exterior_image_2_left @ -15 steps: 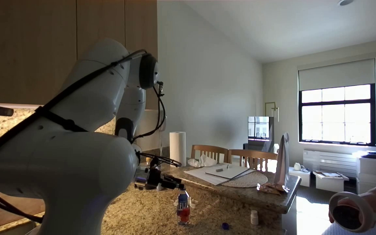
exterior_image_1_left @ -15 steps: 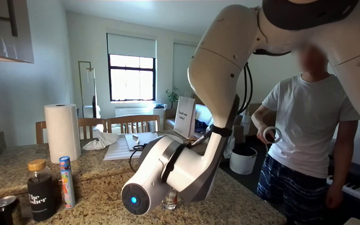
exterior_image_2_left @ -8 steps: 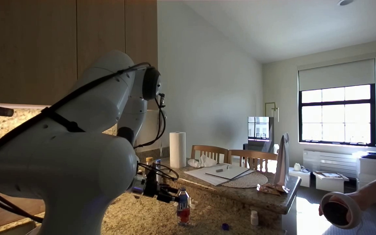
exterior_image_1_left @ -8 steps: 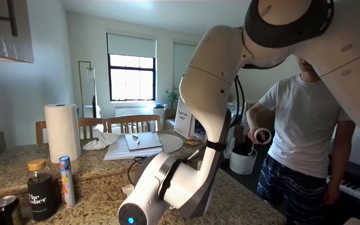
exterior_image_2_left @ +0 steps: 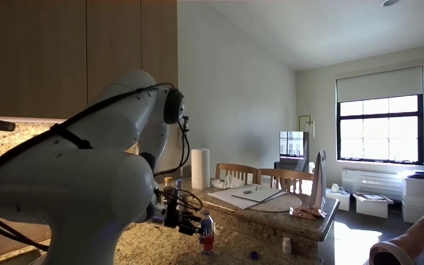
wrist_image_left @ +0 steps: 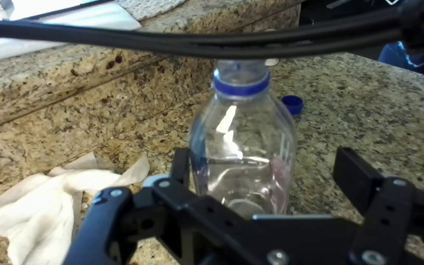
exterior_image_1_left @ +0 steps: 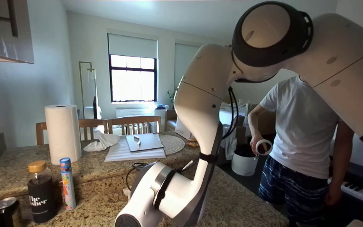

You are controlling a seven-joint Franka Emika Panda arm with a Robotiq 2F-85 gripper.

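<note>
Your working surface is a counter of speckled brown granite point(exterior_image_1_left: 238, 195), with a raised ledge of the same stone point(exterior_image_1_left: 17, 167) along its back. On that ledge you have a tall white paper towel roll point(exterior_image_1_left: 63, 135) and a flat silver panel point(exterior_image_1_left: 146, 142) lying on white sheets point(exterior_image_1_left: 118, 155). Beyond stand slatted wooden chairs point(exterior_image_1_left: 134, 119) and, farther off, a black-framed window point(exterior_image_1_left: 133, 78).

In an exterior view the bulky white arm point(exterior_image_1_left: 180, 192) blocks your sight of the black two-fingered claw point(wrist_image_left: 264, 163) and the clear plastic bottle point(wrist_image_left: 243, 147) with a blue neck ring, though only there do you get the black drink can point(exterior_image_1_left: 7, 212). In an exterior view you can also pick out a small white bottle point(exterior_image_2_left: 286, 245) and, on the clear plastic bottle, a blue-and-red label point(exterior_image_2_left: 207, 233). The wrist view gives you the crumpled white cloth point(wrist_image_left: 46, 209) most fully, plus a round blue plastic cap point(wrist_image_left: 292, 104) near the bottle.

The clear plastic bottle stands upright on the granite, directly ahead of the claw. Your claw's jaws are wide apart; seen from the wrist, the bottle shows between them, nearer the finger point(wrist_image_left: 180, 167) at the left of that view. You cannot tell whether that finger touches the plastic.
</note>
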